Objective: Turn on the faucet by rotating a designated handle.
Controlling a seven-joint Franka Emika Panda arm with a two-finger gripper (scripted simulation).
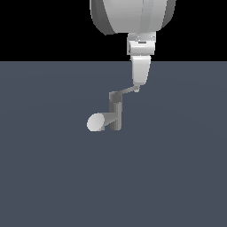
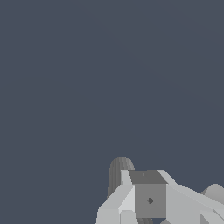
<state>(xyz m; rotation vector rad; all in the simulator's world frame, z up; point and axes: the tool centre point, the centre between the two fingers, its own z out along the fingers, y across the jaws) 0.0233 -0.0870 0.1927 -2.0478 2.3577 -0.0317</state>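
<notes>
Where the handle [image 1: 125, 91] ends, jaws meet its tip, opening indiscernible, bare floor [image 1: 177, 168] around.

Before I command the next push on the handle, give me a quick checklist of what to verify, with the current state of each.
1. Gripper at the handle's outer end: ok, its tip meets the lever's far end in the exterior view.
2. Jaws open or shut: cannot tell, neither view shows the gap.
3. Faucet body upright: ok.
4. Spout clear of the gripper: ok, it points toward the exterior view's left, apart from it.
5. Firm contact with the handle: cannot tell, the wrist view is blocked by the gripper's own body.
</notes>
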